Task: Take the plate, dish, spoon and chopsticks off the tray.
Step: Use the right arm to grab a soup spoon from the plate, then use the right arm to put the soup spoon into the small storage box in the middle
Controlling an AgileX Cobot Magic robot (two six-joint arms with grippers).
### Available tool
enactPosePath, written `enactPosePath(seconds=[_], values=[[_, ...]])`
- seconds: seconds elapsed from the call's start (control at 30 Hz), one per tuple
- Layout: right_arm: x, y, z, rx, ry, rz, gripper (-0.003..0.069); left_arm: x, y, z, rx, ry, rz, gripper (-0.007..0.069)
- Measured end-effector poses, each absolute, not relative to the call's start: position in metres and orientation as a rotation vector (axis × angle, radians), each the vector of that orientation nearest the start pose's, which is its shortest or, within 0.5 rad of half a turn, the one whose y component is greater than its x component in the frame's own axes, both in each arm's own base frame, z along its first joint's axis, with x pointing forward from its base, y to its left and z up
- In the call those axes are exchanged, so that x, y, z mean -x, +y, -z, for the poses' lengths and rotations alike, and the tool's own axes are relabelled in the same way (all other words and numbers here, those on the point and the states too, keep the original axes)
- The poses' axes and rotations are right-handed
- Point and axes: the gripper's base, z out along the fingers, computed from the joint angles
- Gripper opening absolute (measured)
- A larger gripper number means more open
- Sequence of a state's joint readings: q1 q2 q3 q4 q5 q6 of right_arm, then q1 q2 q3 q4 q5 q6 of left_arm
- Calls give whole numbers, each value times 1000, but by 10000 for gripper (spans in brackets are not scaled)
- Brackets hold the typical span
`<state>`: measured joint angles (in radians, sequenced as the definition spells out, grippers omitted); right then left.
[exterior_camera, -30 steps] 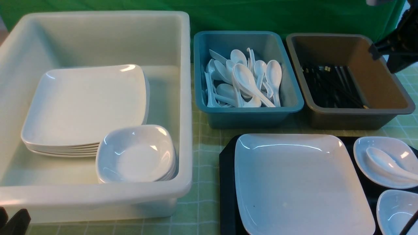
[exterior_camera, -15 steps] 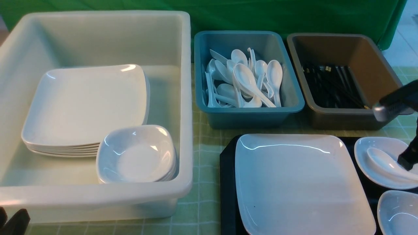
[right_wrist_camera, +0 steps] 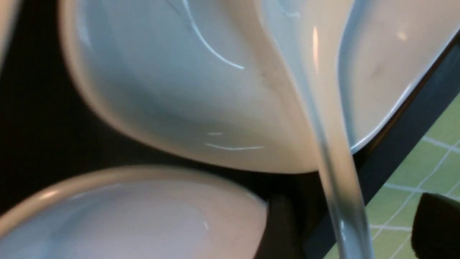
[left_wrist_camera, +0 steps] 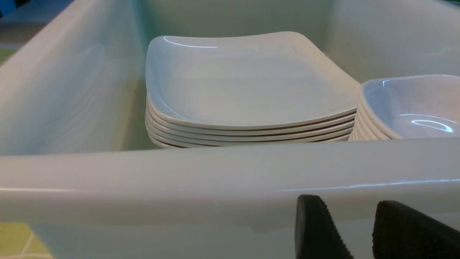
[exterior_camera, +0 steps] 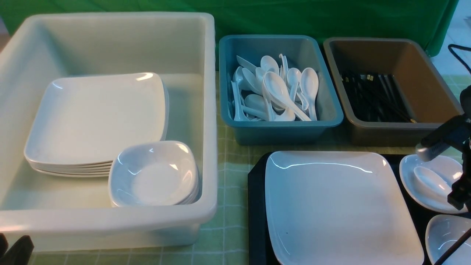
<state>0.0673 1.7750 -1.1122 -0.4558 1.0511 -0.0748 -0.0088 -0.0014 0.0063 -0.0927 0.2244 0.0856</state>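
The large white plate [exterior_camera: 338,206] lies on the black tray [exterior_camera: 255,206]. At the tray's right a small white dish [exterior_camera: 414,187] holds the spoon [exterior_camera: 430,180]; a second dish [exterior_camera: 445,235] sits nearer me. My right gripper [exterior_camera: 459,197] is low over the spoon's handle. In the right wrist view it [right_wrist_camera: 355,230] is open, with the handle [right_wrist_camera: 323,108] running between its fingers. My left gripper [exterior_camera: 14,250] is open and empty, just outside the white tub's near wall [left_wrist_camera: 215,180]. I see no chopsticks on the tray.
The white tub [exterior_camera: 110,217] holds a stack of plates [exterior_camera: 95,117] and a stack of dishes [exterior_camera: 154,173]. Behind the tray stand a teal tub [exterior_camera: 283,129] with several spoons and a brown tub [exterior_camera: 397,134] with several black chopsticks [exterior_camera: 371,95].
My right arm has come down from above the brown tub to the dish with the spoon, and its fingers now sit either side of the handle. The left arm has not moved.
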Motion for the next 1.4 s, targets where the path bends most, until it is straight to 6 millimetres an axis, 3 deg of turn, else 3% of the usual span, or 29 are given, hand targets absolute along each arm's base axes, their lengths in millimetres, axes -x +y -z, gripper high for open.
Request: enactPosePath(seconds=[0.23,0.3,0.47,0.6,0.77,0.97,1.1,1.23,1.4], values=[[-318,-39,-179,428,3143,540,449,-56,-2,-191,-20,1712,27,223],[-318,-40,-178,413,3154,499,399,-56,-2,-191,-20,1712,27,223],[-317,-36,-176,457,3178,415,112,-56,-2,-191,-18,1712,28,223],[-314,-36,-179,450,3226,404,102,-56,-2,-191,-18,1712,28,223],[-315,-33,-208,370,3225,352,102,-56,-2,-191,-18,1712,28,223],[-301,-21,-274,289,3021,232,102,-56,-2,-191,-18,1712,28,223],[-292,5,-320,334,2851,141,102,-56,-2,-191,-18,1712,28,223],[-296,54,-357,462,2619,43,102,-56,-2,-191,-18,1712,28,223],[-312,116,-369,609,2402,-66,102,-56,-2,-191,-20,1712,26,223]])
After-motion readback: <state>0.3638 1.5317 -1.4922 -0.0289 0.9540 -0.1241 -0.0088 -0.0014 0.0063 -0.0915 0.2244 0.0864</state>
